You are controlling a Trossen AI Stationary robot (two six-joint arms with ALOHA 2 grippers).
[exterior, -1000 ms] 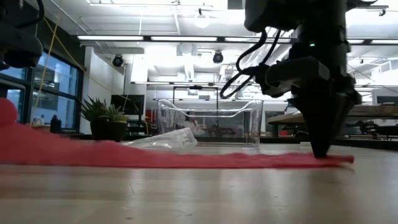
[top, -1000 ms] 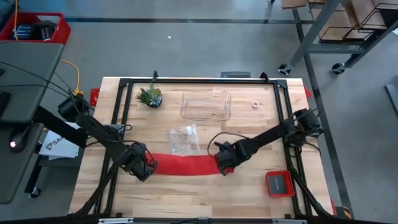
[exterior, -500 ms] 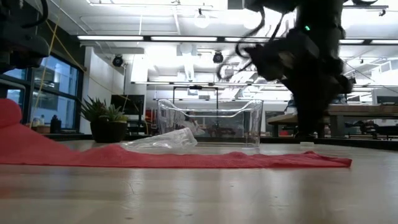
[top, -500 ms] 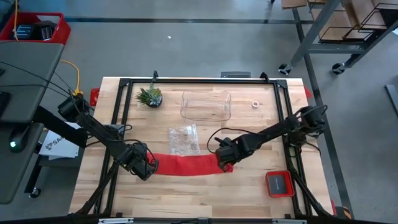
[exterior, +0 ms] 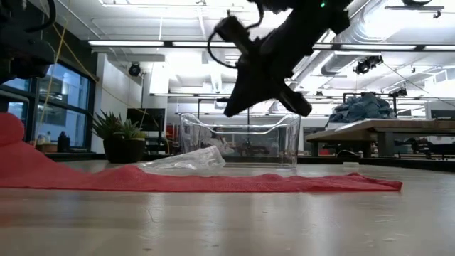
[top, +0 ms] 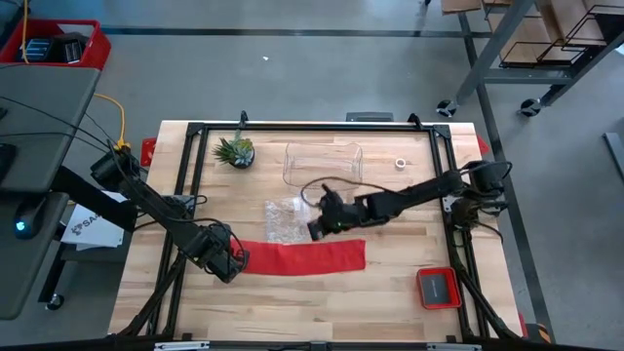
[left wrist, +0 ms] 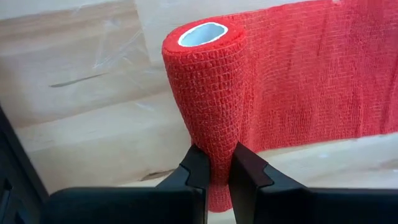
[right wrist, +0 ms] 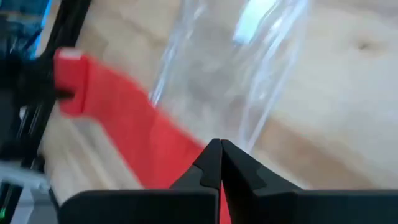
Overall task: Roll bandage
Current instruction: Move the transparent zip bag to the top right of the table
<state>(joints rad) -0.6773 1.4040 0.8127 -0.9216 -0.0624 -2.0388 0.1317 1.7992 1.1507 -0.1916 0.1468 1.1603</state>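
The red bandage lies as a long flat strip (top: 307, 257) across the table's near middle, and its left end is wound into a roll (left wrist: 208, 93) with a white core. My left gripper (top: 232, 261) is shut on that roll. In the low view the strip (exterior: 213, 183) rises at the left toward the roll (exterior: 8, 131). My right gripper (top: 315, 227) is shut and empty. It hangs in the air (exterior: 234, 107) over the clear plastic bag, beyond the strip; its shut fingers show in its wrist view (right wrist: 219, 163). My left gripper pinches the roll's near end (left wrist: 214, 177) between its two fingers, one on each side, and the soft wall is dented in there. The roll reaches away from the fingers, along them, with its open core end far from them. The strip runs off from the roll's side onto the table.
A clear crinkly bag (top: 288, 219) lies just beyond the strip. A clear box (top: 323, 166), a small potted plant (top: 235, 151) and a small white ring (top: 401, 163) stand at the far side. A small red tray (top: 439, 287) sits at the near right.
My right gripper has come off the strip's right end, where its shut fingers stood pointing down. It has gone up and toward the table's far left, over the clear bag. The strip's right end now lies flat on the table.
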